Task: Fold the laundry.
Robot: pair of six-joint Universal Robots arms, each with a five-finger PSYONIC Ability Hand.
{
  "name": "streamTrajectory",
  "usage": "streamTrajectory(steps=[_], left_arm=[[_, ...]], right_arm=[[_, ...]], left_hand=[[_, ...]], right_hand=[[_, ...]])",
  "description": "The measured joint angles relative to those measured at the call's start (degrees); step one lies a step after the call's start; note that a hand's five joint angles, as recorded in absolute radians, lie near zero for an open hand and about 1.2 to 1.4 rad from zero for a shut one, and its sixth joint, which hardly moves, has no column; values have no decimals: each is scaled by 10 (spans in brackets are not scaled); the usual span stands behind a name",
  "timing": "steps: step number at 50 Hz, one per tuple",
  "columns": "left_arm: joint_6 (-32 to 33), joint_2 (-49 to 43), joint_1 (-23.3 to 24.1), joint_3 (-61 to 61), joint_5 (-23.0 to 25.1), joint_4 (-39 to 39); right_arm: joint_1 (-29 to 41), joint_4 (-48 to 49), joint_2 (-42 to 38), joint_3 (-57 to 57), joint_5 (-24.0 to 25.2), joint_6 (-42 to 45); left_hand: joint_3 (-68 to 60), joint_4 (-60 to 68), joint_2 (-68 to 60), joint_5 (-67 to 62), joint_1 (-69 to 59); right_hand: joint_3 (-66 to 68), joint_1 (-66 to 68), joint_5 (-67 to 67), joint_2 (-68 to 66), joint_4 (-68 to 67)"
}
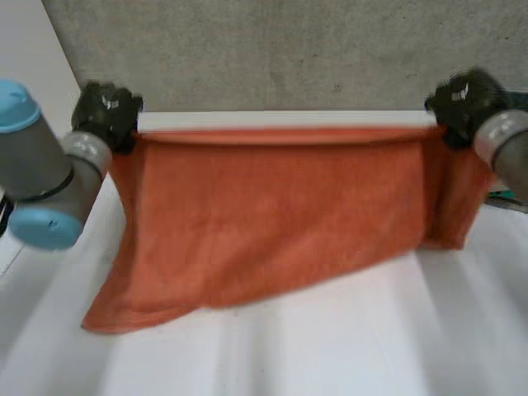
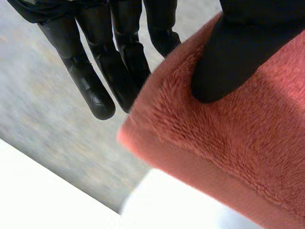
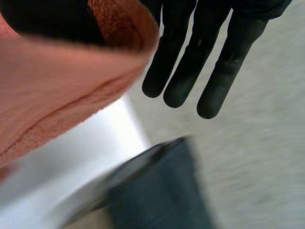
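An orange towel (image 1: 272,223) hangs stretched between my two hands at the far side of the white table (image 1: 346,346). Its upper edge runs straight from hand to hand, and its lower left corner trails on the table. My left hand (image 1: 106,111) holds the upper left corner; in the left wrist view the thumb (image 2: 228,62) presses the towel (image 2: 228,152) against the straight fingers (image 2: 95,90) behind it. My right hand (image 1: 464,99) holds the upper right corner, where the towel (image 3: 57,95) is pinched between thumb and fingers (image 3: 200,62).
A grey concrete wall (image 1: 289,49) rises right behind the table. A dark object (image 3: 157,191) lies on the table's right end, below my right hand. The near half of the table is bare white surface.
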State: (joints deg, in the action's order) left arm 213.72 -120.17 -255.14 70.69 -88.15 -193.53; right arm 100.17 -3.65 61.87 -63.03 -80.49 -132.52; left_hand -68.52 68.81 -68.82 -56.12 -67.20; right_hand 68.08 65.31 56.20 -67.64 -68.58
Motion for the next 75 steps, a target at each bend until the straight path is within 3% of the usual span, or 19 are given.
streamTrajectory(steps=[4,10,17,24,33,38,47,53,55,60,65,72,75], left_arm=[[17,-43,-2,-108,-1,-43],[-8,-51,0,-193,-5,-197],[-53,-1,-3,-147,-15,-335],[-60,15,-8,-38,-18,-314],[-52,11,-13,145,-16,-271],[-38,18,-10,226,-15,-242],[13,82,-12,327,-13,-158],[24,122,-14,358,-3,-119],[24,128,-14,361,1,-114],[22,131,-15,355,3,-115],[21,129,-15,341,-1,-117],[20,137,-22,331,-4,-118],[16,142,-25,328,-5,-117]], right_arm=[[15,140,-28,40,-23,-20],[24,411,-35,66,-39,-100],[22,511,-37,60,-37,-163],[20,460,-60,29,-6,-170],[16,320,-109,-55,83,-151],[14,260,-115,-109,104,-125],[-3,171,-79,-170,100,-106],[-25,111,-65,-180,96,-144],[-31,99,-70,-179,94,-172],[-45,90,-85,-176,81,-251],[-61,83,-85,-175,47,-328],[-75,64,-71,-178,21,-368],[-77,59,-69,-178,21,-372]], left_hand=[[0,0,0,0,0],[0,0,0,0,0],[0,1,0,-3,0],[0,1,0,-4,0],[0,2,0,-4,0],[0,2,0,-4,0],[0,2,0,-4,0],[0,2,0,-4,0],[0,2,0,-4,0],[0,2,0,-4,0],[0,2,0,-4,0],[0,2,0,-4,0],[0,2,0,-4,0]], right_hand=[[1,0,0,0,0],[2,0,0,0,-1],[2,0,0,0,-2],[2,0,0,0,-2],[2,0,6,0,-2],[2,0,6,0,-2],[2,0,6,0,-2],[-58,-13,-35,60,62],[-187,-156,-166,187,191],[-285,-255,-280,278,294],[-292,-260,-291,281,301],[-275,-247,-265,272,283],[-176,-140,-164,164,181]])
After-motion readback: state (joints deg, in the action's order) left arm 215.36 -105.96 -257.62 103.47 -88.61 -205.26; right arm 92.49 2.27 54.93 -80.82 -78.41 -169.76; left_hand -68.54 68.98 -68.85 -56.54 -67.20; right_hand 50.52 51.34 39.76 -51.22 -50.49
